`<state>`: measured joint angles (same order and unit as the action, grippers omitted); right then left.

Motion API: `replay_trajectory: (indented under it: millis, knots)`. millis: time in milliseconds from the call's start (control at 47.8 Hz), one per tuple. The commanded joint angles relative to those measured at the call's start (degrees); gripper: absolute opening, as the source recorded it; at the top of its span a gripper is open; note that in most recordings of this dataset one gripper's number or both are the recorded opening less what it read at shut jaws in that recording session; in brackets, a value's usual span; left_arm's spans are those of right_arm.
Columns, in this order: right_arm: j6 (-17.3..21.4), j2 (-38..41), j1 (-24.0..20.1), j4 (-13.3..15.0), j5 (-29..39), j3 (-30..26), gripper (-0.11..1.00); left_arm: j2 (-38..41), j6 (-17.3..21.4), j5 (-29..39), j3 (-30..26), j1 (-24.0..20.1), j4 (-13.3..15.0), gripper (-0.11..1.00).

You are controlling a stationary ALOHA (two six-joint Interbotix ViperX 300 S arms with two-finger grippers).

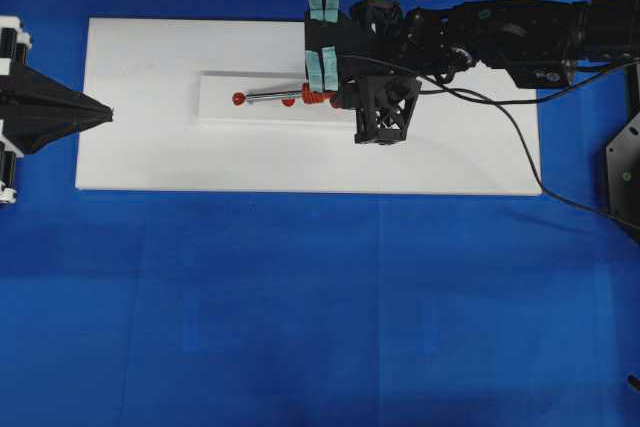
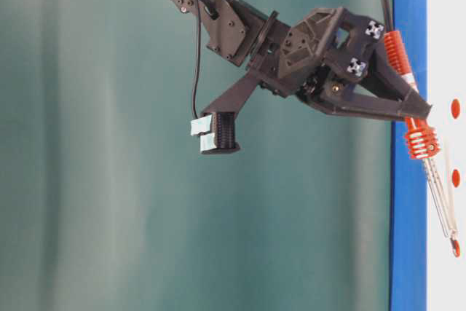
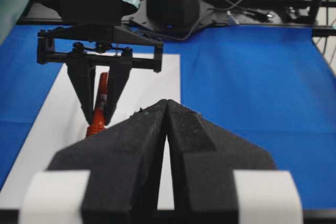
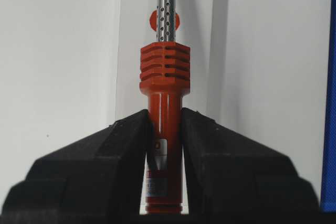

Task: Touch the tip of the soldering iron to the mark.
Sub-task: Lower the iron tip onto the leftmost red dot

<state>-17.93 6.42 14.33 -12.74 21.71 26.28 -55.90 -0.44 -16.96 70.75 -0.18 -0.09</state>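
Note:
My right gripper [image 1: 330, 99] is shut on the orange-red handle of the soldering iron [image 4: 164, 72], just behind its ribbed collar. The silver shaft [image 1: 270, 98] lies low along the white block [image 1: 225, 112] and points left. It crosses over the middle red dot, which shows behind the shaft [image 4: 155, 20] in the right wrist view. The tip [image 2: 453, 238] ends at the end dot [image 1: 238, 98], the mark; whether it touches I cannot tell. My left gripper [image 1: 105, 115] hangs shut and holds nothing at the board's left edge.
The block sits on a white board [image 1: 140, 162] on a blue cloth [image 1: 300, 307]. A black cord [image 1: 520, 137] trails right from the right arm across the board. The right arm's wrist [image 1: 385, 112] covers the block's right end.

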Motion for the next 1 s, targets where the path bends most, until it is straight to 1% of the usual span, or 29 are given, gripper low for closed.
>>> replay_trajectory:
  millis: [0, 251, 984]
  knots:
    - [0.09, -0.88, 0.18, 0.35, -0.09, -1.14, 0.06, 0.18, 0.0, -0.26, -0.53, 0.0, -0.09, 0.0]
    - [0.18, -0.88, 0.26, 0.53, 1.23, -1.23, 0.06, 0.18, 0.0, -0.26, -0.53, 0.09, -0.09, 0.0]
    - [0.44, -0.62, 0.26, 0.53, 1.58, -1.58, 0.06, 0.18, 0.0, -0.26, -0.53, 0.09, -0.09, 0.0]
